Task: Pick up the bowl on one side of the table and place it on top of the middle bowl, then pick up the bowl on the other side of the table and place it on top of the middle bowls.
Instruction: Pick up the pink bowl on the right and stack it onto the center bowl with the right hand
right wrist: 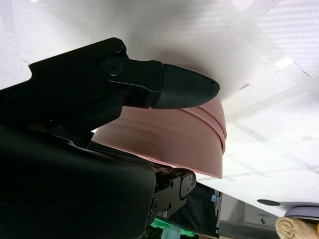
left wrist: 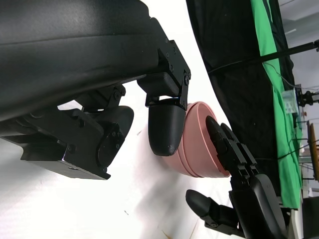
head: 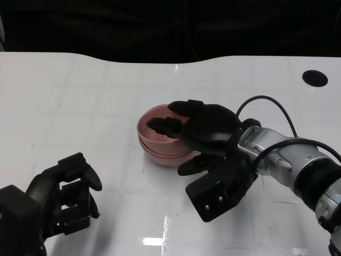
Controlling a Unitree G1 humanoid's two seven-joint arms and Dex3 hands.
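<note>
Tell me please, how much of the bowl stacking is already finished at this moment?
Nearly all, it seems. The pink bowls sit nested in one stack mid-table; the right wrist view shows about three rims, and no bowl lies apart. The right hand has fingers over the stack's rim, thumb outside, spread wide open. The left hand holds nothing. Left: pull back.

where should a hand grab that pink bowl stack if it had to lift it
Probably by the rim of the pink bowl stack, coming from above: thumb outside the wall, fingers inside the open mouth. The bowls sit upright and nested, their walls flaring up to a thin lip. The right hand already reaches over the rim that way.
</note>
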